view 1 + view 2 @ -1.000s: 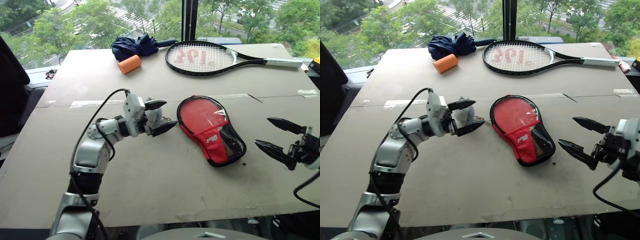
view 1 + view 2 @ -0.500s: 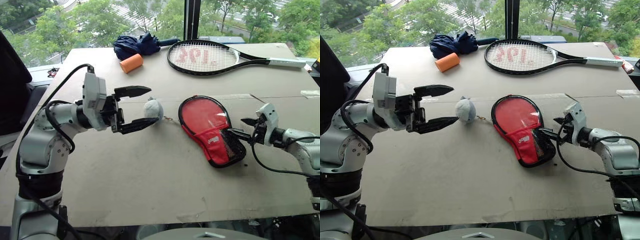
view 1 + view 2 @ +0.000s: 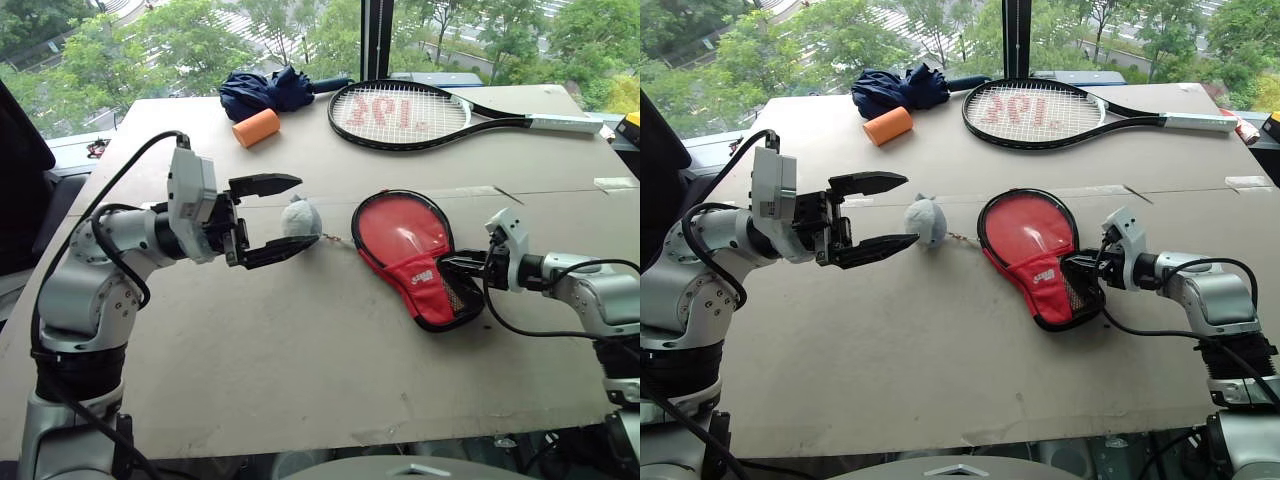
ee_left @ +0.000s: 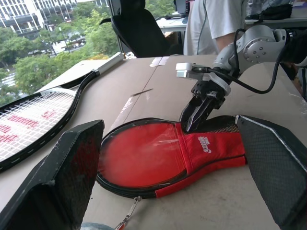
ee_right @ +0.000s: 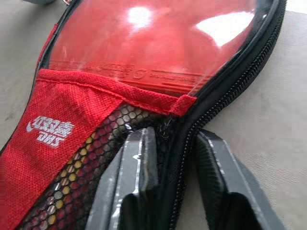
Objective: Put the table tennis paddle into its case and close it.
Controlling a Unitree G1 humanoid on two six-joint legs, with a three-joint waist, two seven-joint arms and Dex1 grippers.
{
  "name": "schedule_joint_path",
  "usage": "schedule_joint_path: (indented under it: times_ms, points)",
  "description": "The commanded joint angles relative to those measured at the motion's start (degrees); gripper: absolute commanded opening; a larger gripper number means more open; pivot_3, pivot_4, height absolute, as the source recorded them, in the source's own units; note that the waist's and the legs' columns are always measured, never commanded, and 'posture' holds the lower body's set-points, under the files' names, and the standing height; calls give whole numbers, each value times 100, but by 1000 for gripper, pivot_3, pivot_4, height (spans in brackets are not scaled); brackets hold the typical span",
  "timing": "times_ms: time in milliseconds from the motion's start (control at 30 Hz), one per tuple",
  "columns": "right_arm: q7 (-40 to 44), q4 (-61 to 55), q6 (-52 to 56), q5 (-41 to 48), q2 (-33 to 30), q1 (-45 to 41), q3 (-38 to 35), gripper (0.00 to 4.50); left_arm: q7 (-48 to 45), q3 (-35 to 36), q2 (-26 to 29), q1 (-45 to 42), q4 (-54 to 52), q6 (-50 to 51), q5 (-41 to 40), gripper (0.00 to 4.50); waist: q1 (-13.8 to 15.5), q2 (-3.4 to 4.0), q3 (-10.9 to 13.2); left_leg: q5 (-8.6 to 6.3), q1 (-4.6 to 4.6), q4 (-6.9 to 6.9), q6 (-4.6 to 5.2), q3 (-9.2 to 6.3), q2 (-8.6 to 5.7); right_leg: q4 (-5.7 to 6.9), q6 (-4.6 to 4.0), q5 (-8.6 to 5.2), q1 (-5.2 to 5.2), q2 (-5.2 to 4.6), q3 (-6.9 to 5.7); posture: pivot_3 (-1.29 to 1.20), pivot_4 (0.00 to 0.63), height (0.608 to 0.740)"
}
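Table (image 3: pixel 300 350): red, black-trimmed case (image 3: pixel 415 255), mesh pocket.

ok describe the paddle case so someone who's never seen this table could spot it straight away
Start at the black tennis racket at the table's far edge and come toward the robot: the case lies flat mid-table, with the right gripper closing on its zipped edge. It is paddle-shaped, red with black trim, a mesh pocket and a white logo; the grey ball beside it is small and round.

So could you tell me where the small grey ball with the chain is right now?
In the left eye view the small grey ball lies on the table, just left of the red case and beside the left gripper, whose fingers stand open.
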Motion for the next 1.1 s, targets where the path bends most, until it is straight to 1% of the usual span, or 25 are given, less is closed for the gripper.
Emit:
schedule_joint_path:
  times_ms: [33, 200, 267, 367, 467, 533, 600, 633, 733, 833, 933, 1033, 1067, 1100]
  points:
    - [-27, -252, 260, 1, 20, 122, 173, 107, 22, 96, 79, -55, -170, -115, 25, 4500, 1, 0, 0, 0, 0, 0, 0, 0, 0, 0, 0, 0, 0, 0, 0, 0, 150, 740]
    - [-453, -629, 984, 404, 170, 310, -365, 107, 25, 95, 92, -60, -163, -127, 22, 4500, 26, 0, 0, 0, -1, -2, 0, -1, 0, -1, 0, 0, 0, 0, -2, 0, 150, 740]
    - [-914, -1004, 1620, 752, 384, 552, -935, 107, 18, 76, 94, -38, -184, -121, 19, 4500, 34, 0, 0, 0, -2, -2, 0, -1, -1, -2, 0, 0, 0, -1, -1, 0, 150, 740]
    - [-1721, -1850, 2772, 1313, 932, 979, -1884, 107, -6, 48, 93, 8, -199, -135, 29, 4500, 71, 0, 0, 0, -8, -6, 0, -11, -1, -6, 0, 0, -1, -2, -9, 0, 150, 740]
    - [-2582, -2917, 3856, 1596, 1839, 1354, -2813, 107, -46, 5, 83, -7, -158, -150, 40, 4500, 58, 1, 0, 0, -11, -5, 0, -10, -3, -4, 0, 0, -5, -2, -6, 0, 150, 740]
    - [-3119, -3670, 4569, 1597, 2715, 1581, -3353, 107, -114, -47, 67, -40, -103, -173, 66, 4500, 54, 3, 0, 0, -11, -8, -1, -11, -3, 0, 0, 0, -9, -2, -6, 0, 150, 740]
    - [-3506, -4087, 4778, 1704, 3214, 1780, -3543, 107, -153, -68, 59, -59, -68, -179, 84, 4500, 49, 3, -2, 1, -10, -10, -2, -10, -3, 5, 0, 0, -12, -2, -4, 0, 150, 740]
    - [-3786, -4286, 4778, 1845, 3583, 1937, -3628, 107, -175, -80, 53, -75, -53, -175, 80, 4500, 46, 5, -1, 1, -9, -12, -3, -13, -2, 5, 0, 0, -12, -1, -7, 0, 150, 740]
    - [-4488, -4659, 4778, 2206, 4362, 2233, -3794, 107, -248, -119, 46, -93, -13, -189, 92, 4500, 29, 5, -2, 2, -8, -14, -3, -5, -4, 11, 0, 0, -22, -2, 4, 0, 150, 740]
    - [-4969, -4760, 4778, 2599, 4753, 2320, -3889, 107, -286, -148, 38, -96, 20, -215, 116, 4500, 21, 7, -2, 2, -9, -13, -3, 18, -6, 28, 0, 0, -37, -3, 28, 0, 150, 740]
    - [-5313, -4680, 4778, 3135, 4688, 2378, -3878, 107, -304, -185, 27, -102, 46, -246, 136, 4500, 23, 8, -1, 2, -8, -14, -3, 17, -6, 30, 0, 0, -44, -2, 27, 0, 150, 740]
    - [-5308, -4537, 4778, 3421, 4043, 2268, -3818, 107, -313, -206, 15, -58, 34, -271, 156, 4500, 6, 8, -2, 2, -9, -15, -3, 20, -6, 30, 0, 0, -44, -2, 30, 0, 150, 740]
    - [-5144, -4511, 4778, 3431, 3736, 2154, -3811, 107, -301, -206, 10, -38, 27, -279, 169, 4500, -2, 8, -1, 2, -9, -15, -3, 22, -6, 30, 0, 0, -44, -2, 32, 0, 150, 740]
    - [-4957, -4491, 4749, 3438, 3389, 2060, -3771, 380, -281, -203, 6, -17, 20, -272, 176, 4500, -2, 8, -1, 2, -10, -14, -3, 26, -6, 31, 0, 0, -45, -2, 35, 0, 150, 740]
